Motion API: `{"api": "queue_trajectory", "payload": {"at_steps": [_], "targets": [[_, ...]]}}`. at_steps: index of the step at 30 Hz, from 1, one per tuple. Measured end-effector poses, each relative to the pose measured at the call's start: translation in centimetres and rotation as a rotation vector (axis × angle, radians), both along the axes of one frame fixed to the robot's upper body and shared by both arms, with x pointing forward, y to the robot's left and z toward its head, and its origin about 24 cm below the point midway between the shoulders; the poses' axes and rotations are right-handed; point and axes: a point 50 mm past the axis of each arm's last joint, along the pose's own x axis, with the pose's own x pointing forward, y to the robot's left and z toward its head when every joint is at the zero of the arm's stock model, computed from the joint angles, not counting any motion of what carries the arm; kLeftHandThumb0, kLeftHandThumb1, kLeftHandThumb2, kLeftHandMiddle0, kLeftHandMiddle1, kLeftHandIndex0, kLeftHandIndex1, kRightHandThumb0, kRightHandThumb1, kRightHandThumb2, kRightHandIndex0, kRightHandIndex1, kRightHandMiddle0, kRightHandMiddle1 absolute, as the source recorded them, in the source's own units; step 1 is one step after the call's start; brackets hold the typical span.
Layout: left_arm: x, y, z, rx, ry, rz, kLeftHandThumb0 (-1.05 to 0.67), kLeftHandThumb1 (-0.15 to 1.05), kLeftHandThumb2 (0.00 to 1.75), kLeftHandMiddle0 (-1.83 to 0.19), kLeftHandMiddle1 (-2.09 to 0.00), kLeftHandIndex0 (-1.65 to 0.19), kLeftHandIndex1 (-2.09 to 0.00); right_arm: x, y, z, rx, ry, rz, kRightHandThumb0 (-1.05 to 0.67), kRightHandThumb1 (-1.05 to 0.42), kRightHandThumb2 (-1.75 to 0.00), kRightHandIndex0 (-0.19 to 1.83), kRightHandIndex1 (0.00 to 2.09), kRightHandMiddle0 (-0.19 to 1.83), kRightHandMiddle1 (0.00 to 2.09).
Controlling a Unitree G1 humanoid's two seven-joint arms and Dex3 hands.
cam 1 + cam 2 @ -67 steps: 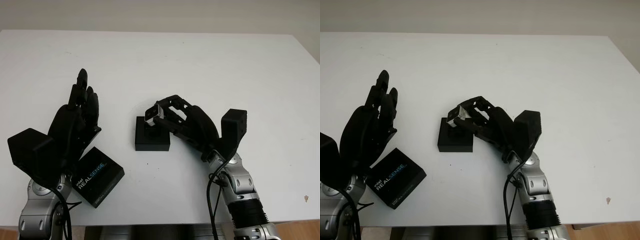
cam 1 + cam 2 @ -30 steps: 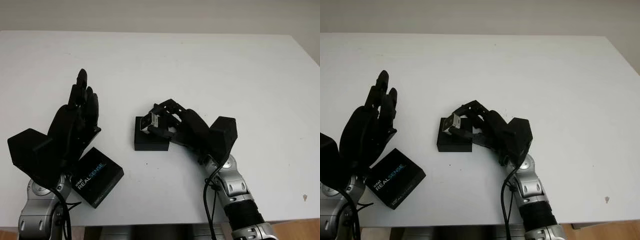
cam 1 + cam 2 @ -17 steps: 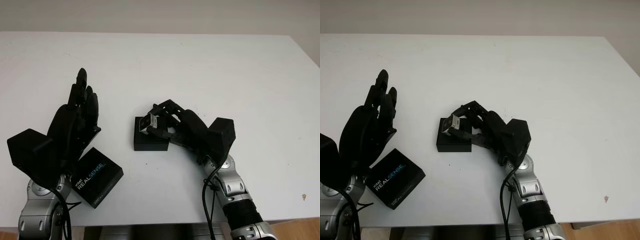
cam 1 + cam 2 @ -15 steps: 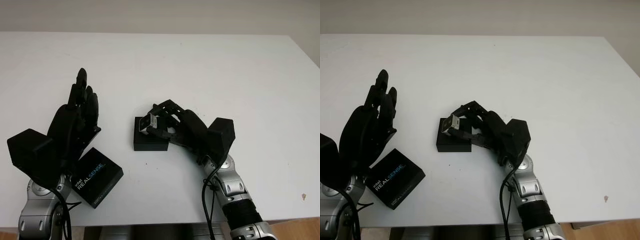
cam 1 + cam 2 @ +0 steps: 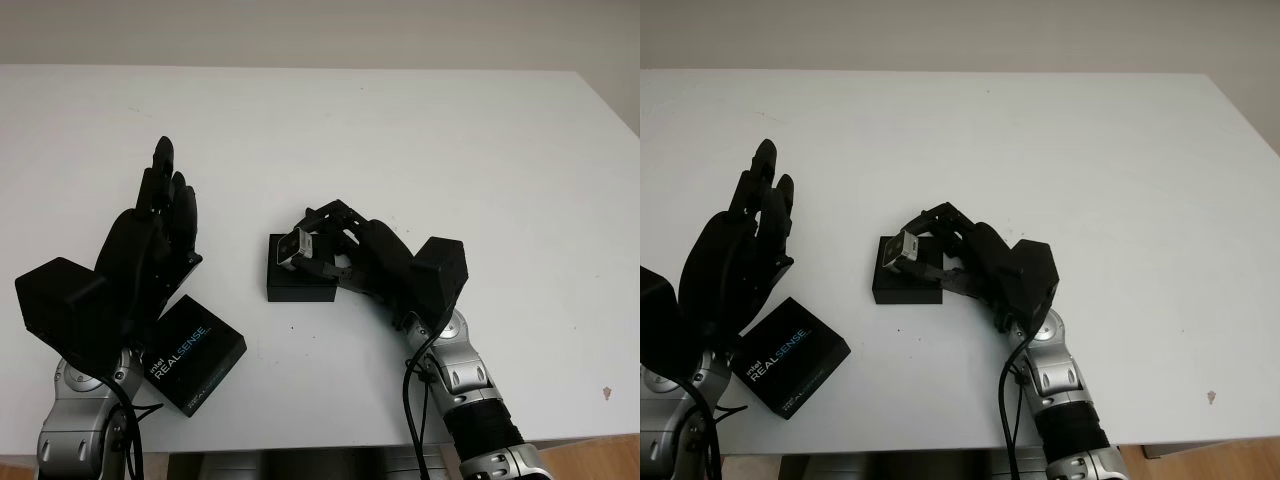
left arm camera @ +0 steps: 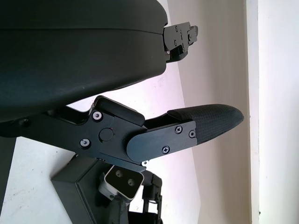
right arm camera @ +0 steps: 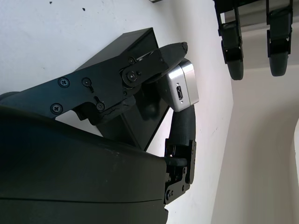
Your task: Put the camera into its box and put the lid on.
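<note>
Right hand (image 5: 370, 265) grasping camera (image 5: 292, 246) in fingers over box (image 5: 300, 281); insertion step, needs lowering in. Left hand (image 5: 140, 255) released, idle by lid (image 5: 195, 355).

Silver camera (image 5: 298, 245), black box (image 5: 301, 281), white-lettered black lid (image 5: 197, 354), white table (image 5: 420, 140).

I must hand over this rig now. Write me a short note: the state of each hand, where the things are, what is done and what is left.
Right hand: shut on the camera, holding it tilted just above the open box at the table's middle.
Left hand: open, raised at the left, holding nothing.
Lid: lies on the table near the left arm, printed side up, apart from the box.
Done: camera picked up and brought over the box.
Left: seat the camera in the box, release it, then fetch the lid and close the box.
</note>
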Motion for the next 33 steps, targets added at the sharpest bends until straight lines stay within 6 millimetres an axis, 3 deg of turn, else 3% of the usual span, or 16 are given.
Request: {"api": "queue_trajectory", "payload": {"at_steps": [33], "targets": [[-0.01, -0.04, -0.02, -0.007, 0.001, -0.007, -0.80, 1.05, 0.68, 0.19, -0.04, 0.19, -0.01, -1.05, 0.35, -0.71, -0.101, -0.129, -0.015, -0.47, -1.03, -0.06, 0.18, 0.05, 0.22, 1.74]]}}
